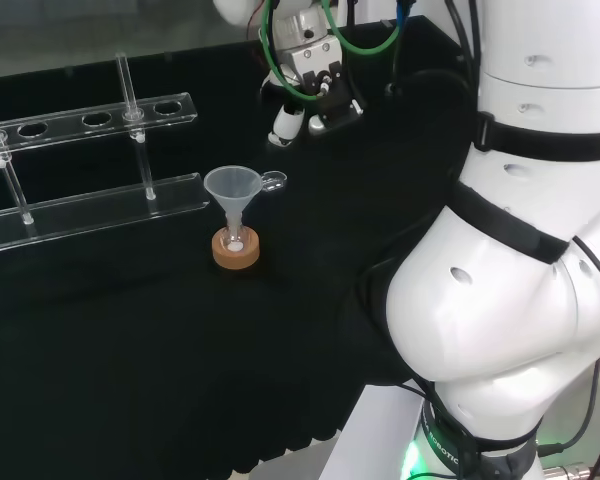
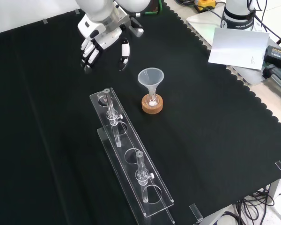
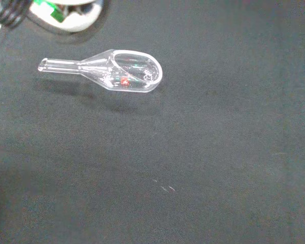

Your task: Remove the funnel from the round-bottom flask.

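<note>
Hanging above the black cloth (image 2: 47,140) in the front view, the hand (image 2: 101,40) had its fingers straight and spread, holding and touching nothing. The clear acrylic tube rack (image 2: 131,161) sat lower right of it. The funnel (image 2: 151,79) was still upright in the flask's neck on the cork ring (image 2: 152,105), well apart from the hand. A small clear glass scoop (image 3: 112,71) lay on the cloth in the wrist view.

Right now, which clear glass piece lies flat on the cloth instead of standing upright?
The small glass scoop; the funnel stands upright in the flask.
</note>
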Action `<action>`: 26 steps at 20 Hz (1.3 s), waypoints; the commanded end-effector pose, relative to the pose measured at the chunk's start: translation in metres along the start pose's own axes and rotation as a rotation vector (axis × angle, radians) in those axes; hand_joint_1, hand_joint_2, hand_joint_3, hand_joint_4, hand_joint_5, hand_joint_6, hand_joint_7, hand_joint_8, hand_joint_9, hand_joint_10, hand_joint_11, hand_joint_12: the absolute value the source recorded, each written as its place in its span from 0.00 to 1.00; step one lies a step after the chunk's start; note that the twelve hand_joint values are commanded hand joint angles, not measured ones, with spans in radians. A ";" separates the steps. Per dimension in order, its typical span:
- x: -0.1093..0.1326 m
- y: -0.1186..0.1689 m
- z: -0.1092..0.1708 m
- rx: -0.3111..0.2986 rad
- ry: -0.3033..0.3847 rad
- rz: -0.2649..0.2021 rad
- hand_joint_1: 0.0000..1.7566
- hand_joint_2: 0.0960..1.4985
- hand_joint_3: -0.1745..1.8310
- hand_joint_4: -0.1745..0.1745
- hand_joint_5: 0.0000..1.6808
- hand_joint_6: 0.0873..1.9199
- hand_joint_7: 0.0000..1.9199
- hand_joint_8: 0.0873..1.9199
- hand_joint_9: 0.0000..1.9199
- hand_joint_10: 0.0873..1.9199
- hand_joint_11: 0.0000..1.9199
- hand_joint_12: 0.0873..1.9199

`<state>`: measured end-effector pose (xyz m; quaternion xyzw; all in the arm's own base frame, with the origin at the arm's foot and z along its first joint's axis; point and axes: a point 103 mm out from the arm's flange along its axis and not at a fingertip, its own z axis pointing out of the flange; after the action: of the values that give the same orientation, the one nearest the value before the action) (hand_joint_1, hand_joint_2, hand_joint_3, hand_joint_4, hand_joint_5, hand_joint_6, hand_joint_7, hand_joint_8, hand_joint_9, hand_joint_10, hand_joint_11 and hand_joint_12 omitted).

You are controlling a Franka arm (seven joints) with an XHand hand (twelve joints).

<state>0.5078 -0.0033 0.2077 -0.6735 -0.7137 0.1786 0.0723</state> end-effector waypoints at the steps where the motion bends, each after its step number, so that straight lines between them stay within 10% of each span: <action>1: 0.000 -0.027 -0.010 -0.014 0.000 0.038 0.47 0.37 0.31 0.52 0.21 0.00 0.09 0.30 0.23 0.29 0.17 0.68; 26: 0.066 -0.142 -0.017 0.048 0.043 0.015 0.38 0.40 0.29 0.53 0.10 0.00 0.04 0.30 0.16 0.32 0.16 0.72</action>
<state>0.3879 0.0406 0.2649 -0.6905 -0.6965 0.1732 0.0901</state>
